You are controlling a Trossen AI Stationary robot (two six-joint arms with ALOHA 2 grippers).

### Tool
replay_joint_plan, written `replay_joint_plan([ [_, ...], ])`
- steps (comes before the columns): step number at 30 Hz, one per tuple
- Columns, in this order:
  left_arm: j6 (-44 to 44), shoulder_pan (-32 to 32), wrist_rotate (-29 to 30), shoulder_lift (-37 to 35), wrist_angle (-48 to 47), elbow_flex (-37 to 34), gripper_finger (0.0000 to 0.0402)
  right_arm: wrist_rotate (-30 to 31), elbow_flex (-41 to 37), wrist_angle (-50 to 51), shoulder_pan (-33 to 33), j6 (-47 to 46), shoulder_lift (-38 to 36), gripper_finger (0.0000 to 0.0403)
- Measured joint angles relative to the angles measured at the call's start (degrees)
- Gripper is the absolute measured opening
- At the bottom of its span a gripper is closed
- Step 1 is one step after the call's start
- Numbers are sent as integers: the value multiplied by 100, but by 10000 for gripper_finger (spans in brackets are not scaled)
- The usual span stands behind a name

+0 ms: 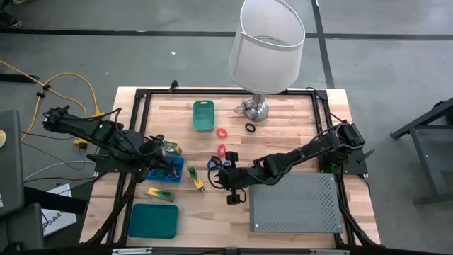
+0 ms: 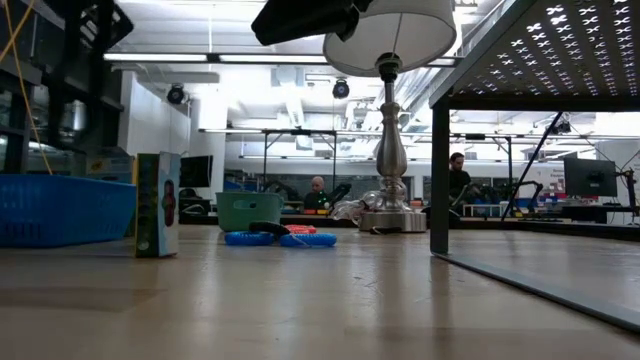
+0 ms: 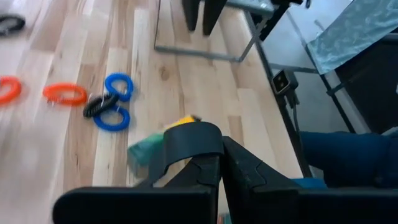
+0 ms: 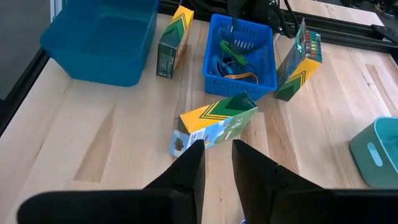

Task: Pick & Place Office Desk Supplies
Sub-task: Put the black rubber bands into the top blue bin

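From above, the right gripper (image 1: pixel 225 185) hovers mid-table beside a yellow-and-green crayon box (image 1: pixel 196 179). Its wrist camera shows what the overhead cannot: its fingers (image 4: pixel 189 168) slightly parted, holding nothing, with the box (image 4: pixel 214 124) just beyond them. The left gripper (image 1: pixel 161 160), jaws closed on a black looped thing, sits over the blue basket (image 1: pixel 164 172) (scissors inside). Blue rings (image 3: pixel 117 102) lie loose on the wood.
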State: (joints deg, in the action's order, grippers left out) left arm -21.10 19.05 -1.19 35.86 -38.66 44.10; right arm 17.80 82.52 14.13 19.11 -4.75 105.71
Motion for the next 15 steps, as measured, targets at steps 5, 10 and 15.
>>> replay_joint_plan([
  [5, -299, 0, 95, 2, -444, 0, 1, 0, 0, -2, 2, 0, 0, 69],
  [10, -577, 0, 315, 2, -985, 0, 1, 0, 0, -2, 0, 2, 0, 69],
  [15, -941, 2, 313, 2, -1501, 0, 1, 0, 0, -5, 0, 2, 0, 69],
])
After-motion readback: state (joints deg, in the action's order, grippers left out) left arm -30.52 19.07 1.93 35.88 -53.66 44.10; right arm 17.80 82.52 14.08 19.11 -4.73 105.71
